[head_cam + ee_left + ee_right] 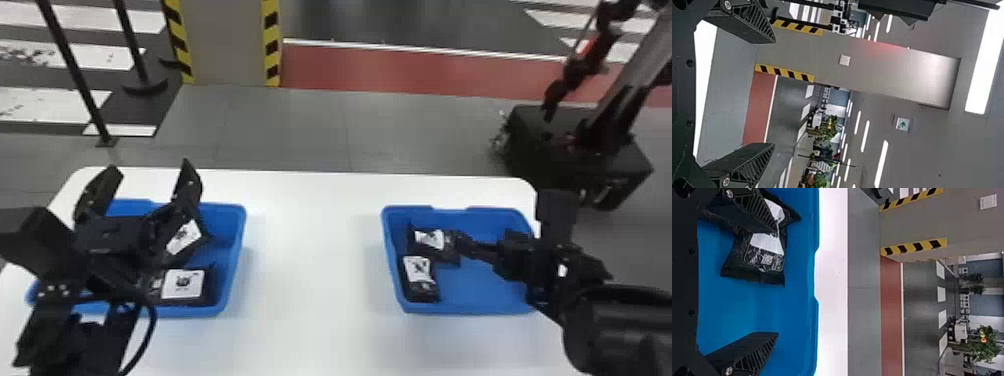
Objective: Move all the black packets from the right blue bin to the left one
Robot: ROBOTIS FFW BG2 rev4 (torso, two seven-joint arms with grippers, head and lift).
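Two black packets (421,291) seen in right blue bin (470,308). Right gripper (777,282) spread open in same bin, left gripper (150,169) open well left of it. Farther packet (429,239) may be pinched off-centre or dropped, caused by finger overlapping it.

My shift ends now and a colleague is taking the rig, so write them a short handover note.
Left gripper: open and empty, above the left blue bin.
Right gripper: open, over the right blue bin, one finger overlapping the farther packet in the wrist view; contact unclear, nothing gripped.
Done: at least two black packets lie in the left bin; the left arm partly hides its inside.
Left to do: two packets show in the right bin, that one and the nearer packet.
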